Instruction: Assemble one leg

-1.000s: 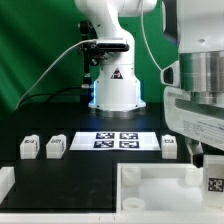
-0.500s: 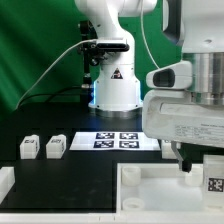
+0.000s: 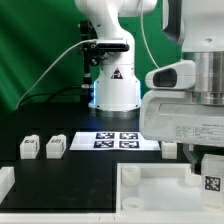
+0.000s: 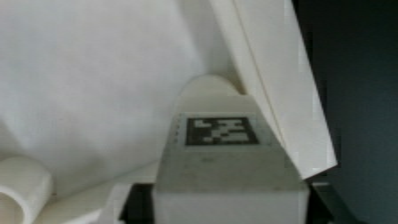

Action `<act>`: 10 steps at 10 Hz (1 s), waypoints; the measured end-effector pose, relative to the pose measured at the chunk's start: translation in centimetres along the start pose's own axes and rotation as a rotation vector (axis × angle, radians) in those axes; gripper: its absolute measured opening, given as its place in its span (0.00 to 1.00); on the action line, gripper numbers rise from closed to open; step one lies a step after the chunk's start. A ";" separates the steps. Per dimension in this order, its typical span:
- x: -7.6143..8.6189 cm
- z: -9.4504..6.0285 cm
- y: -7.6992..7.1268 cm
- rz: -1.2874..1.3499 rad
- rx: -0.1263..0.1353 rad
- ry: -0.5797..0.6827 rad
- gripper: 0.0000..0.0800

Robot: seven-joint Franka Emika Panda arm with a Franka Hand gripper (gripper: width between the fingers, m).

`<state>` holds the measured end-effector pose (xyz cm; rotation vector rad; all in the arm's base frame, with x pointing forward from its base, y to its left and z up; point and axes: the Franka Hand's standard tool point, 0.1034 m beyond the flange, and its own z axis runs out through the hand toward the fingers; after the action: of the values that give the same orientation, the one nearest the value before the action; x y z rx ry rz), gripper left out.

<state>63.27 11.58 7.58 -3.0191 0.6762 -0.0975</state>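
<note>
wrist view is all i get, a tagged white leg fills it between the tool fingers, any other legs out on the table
observer: Yes, two spare legs stand side by side on the black table, at the exterior view's left.
operator: any more
observer: A third leg peeks out behind the tool, just past the marker board toward the exterior view's right.
operator: where's mine in that view
observer: Your leg is at the exterior view's lower right, by the big white square part.

Spare leg on the table (image 3: pixel 85 168) between leg (image 3: pixel 55 146), marker board (image 3: pixel 115 140) and rimmed white panel (image 3: pixel 140 171).
</note>
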 end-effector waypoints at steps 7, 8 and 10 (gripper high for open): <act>-0.3 0.2 0.2 1.366 0.043 -0.040 0.36; -0.3 0.2 0.4 1.434 0.049 -0.054 0.36; -0.4 0.3 0.3 1.445 0.048 -0.055 0.47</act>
<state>62.78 11.51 7.20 -1.7706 2.4360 0.0348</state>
